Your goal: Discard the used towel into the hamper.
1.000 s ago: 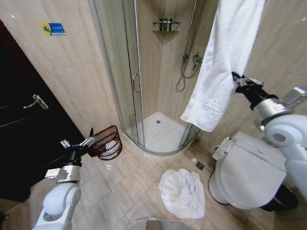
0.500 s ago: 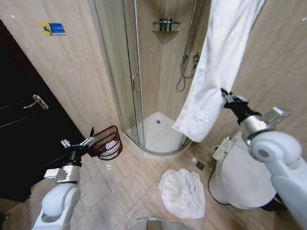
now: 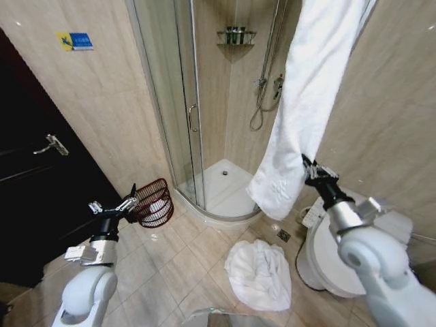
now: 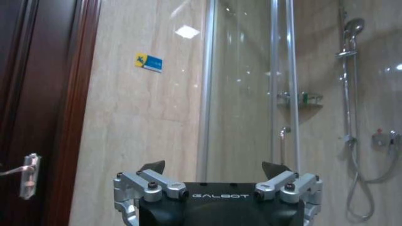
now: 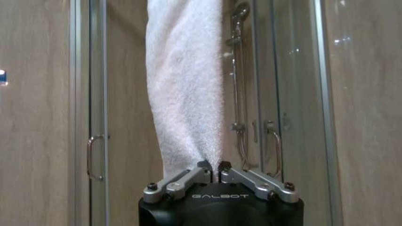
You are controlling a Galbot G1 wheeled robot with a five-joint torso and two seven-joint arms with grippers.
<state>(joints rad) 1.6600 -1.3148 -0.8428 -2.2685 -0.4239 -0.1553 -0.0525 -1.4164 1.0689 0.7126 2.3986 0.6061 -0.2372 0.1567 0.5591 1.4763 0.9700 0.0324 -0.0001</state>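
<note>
Door: a dark door (image 3: pixel 34 170) with a metal lever handle (image 3: pixel 54 144) fills the far left edge.
Wall sign: a small blue-and-yellow sticker (image 3: pixel 75 41) on the beige tile; its writing is too small to read.
Left gripper (image 3: pixel 112 206): raised low at the left beside the door, fingers spread apart and holding nothing (the word "GALBOT" shows on its body in the left wrist view).
Hamper (image 3: pixel 152 202): the reddish-brown ribbed basket stands on the floor tiles against the wall, just beside the shower's glass edge; something white lies inside.
Shower stall: curved glass door (image 3: pixel 170 102) with a vertical handle; a corner shelf (image 3: pixel 236 36) holds small bottles, labels unreadable.
Floor: open tile between the hamper and a crumpled white towel (image 3: pixel 259 272) lying in a heap near the toilet.
Hanging towel (image 3: pixel 306 102): a long white towel drops from above the frame.
Right gripper (image 3: pixel 310 170): fingers pinched together on the hanging towel's lower part ("GALBOT" on its body too).
Toilet (image 3: pixel 334 252): white, lid down, at the right wall, just beside the heap.
</note>
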